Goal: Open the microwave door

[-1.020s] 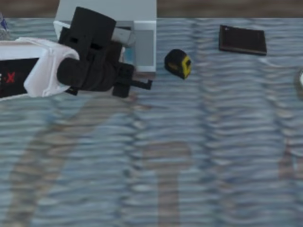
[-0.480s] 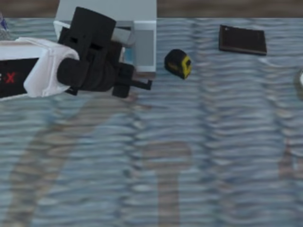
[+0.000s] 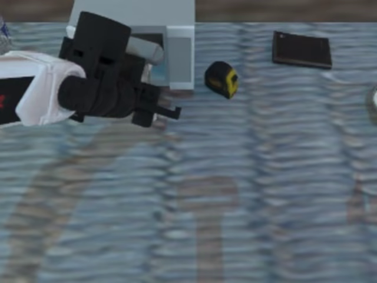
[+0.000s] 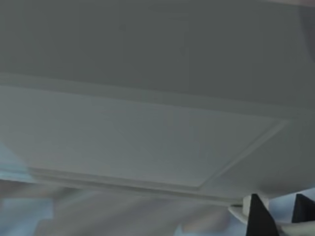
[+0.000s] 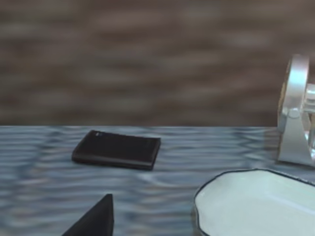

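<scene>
At microwave [image 3: 147, 17] front, our left gripper [image 4: 275, 216] hooks door [image 4: 147, 137] edge, fingers narrow on handle, placed to swing it outward.

a red mark on the left arm [image 3: 23, 97]; unreadable; no other text

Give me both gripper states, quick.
Left gripper: at the microwave door, fingers cannot be told.
Right gripper: parked off the table's right side, cannot be told.
</scene>
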